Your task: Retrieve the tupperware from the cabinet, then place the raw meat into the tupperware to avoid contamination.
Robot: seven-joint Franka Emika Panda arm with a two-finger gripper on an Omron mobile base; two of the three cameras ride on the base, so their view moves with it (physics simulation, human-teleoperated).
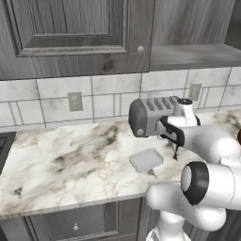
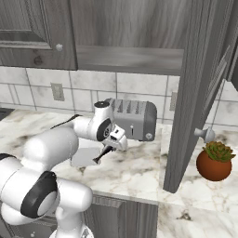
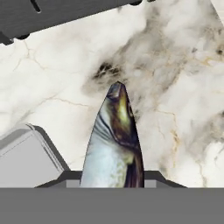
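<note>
The raw meat (image 3: 114, 140), a slim dark-backed, pale-bellied fish, hangs nose-down between the jaws of my gripper (image 3: 113, 178), which is shut on it. It hangs just above the marble counter (image 1: 70, 160). In the base views the fish is a thin dark sliver (image 1: 176, 151) (image 2: 102, 156) under the gripper (image 1: 176, 149) (image 2: 104, 153). The tupperware (image 1: 146, 160) (image 3: 24, 162), a shallow whitish box, rests on the counter close beside the gripper, partly hidden by the arm in the right base view (image 2: 83, 158). The cabinet (image 2: 130, 58) stands open above, its door (image 2: 197, 93) swung out.
A grey toaster (image 1: 150, 115) (image 2: 135, 118) stands against the tiled wall just behind the gripper. A potted succulent (image 2: 214, 161) sits right of the open door. The left cabinet door (image 1: 70, 33) is shut. A stove edge (image 1: 4, 146) lies far left.
</note>
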